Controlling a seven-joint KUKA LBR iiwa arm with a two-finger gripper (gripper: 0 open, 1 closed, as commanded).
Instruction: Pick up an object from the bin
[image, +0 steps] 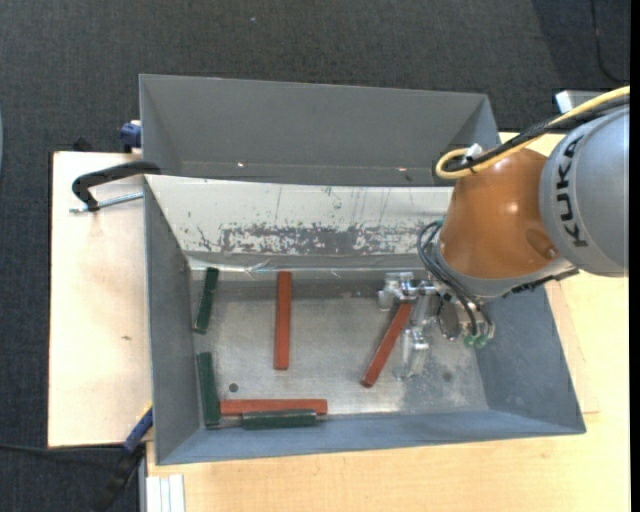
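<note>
Low on the right side of the bin (520, 370), the pincer (414, 348) hangs just beside the upper end of a slanted red-brown stick (385, 349). Whether it is open or closed cannot be told. Another red stick (283, 320) lies mid-floor, and a green stick (206, 300) leans at the left wall.

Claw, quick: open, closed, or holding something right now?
Claw: cannot be told; it is down in the right part of the bin, next to a slanted red stick.

Soft even light, glare on bin wall (300, 205)
</note>
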